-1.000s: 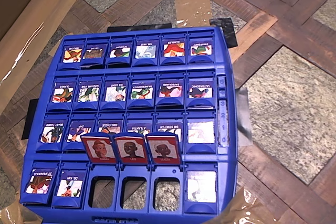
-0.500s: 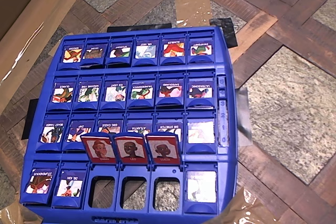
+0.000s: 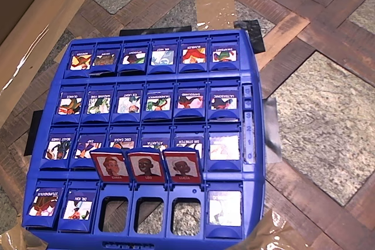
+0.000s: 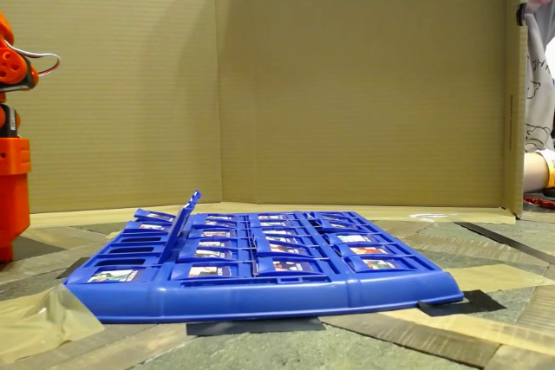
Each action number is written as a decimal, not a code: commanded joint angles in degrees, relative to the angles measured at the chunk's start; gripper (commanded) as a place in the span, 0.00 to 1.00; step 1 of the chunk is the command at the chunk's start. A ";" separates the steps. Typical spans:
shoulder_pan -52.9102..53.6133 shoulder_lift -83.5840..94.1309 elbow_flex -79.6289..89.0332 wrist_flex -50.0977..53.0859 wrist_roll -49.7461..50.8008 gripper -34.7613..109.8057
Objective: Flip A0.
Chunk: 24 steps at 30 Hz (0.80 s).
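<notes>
A0 lies flat in the bottom-left slot of the blue game board in the overhead view. Its blue face is up, with a cartoon and the caption "STUPENDOUS". The "DR. ION" tile lies flat just to its right. The orange arm's base and lower joints stand at the left edge of the fixed view, apart from the board.
Three red-framed portrait tiles stand upright in the bottom row, right of the "DR. ION" tile, with open slots below them. In the fixed view they rise edge-on. Cardboard walls close off the back. Tape patches lie on the floor.
</notes>
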<state>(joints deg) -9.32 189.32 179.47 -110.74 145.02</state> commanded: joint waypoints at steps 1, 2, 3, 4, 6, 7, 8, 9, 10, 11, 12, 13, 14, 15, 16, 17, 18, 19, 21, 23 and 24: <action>0.26 -0.26 0.53 -0.18 0.18 0.24; 0.26 -0.26 0.53 -0.18 0.18 0.24; 0.26 -0.26 0.53 -0.18 0.26 0.24; 0.26 -0.26 0.53 -0.18 0.26 0.24; 0.26 -0.26 0.53 -0.18 0.70 0.24; 0.26 -0.26 0.53 -0.18 0.79 0.24; 0.26 -0.26 0.53 -0.18 0.97 0.24; 0.26 -0.26 0.53 -0.26 1.14 0.24; 0.26 -0.26 0.53 -0.26 1.32 0.24; 0.26 -0.26 0.53 -0.26 1.41 0.24; 0.26 -0.26 0.53 -0.26 1.41 0.24; 0.26 -0.26 0.53 -0.26 1.41 0.24; 0.26 -0.26 0.53 -0.26 1.32 0.24; 0.26 -0.26 0.53 -0.26 1.23 0.24; 0.26 -0.26 0.53 -0.26 1.14 0.24; 0.26 -0.26 0.53 -0.26 1.14 0.24; 0.26 -0.26 0.53 -0.26 1.14 0.24; 0.26 -0.18 0.53 -0.26 1.14 0.24; 0.26 -0.18 0.53 -0.26 1.05 0.24; 0.26 -0.18 0.53 -0.26 1.14 0.24; 0.26 -0.18 0.53 -0.26 1.23 0.24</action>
<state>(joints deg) -9.32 189.40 179.47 -110.74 146.07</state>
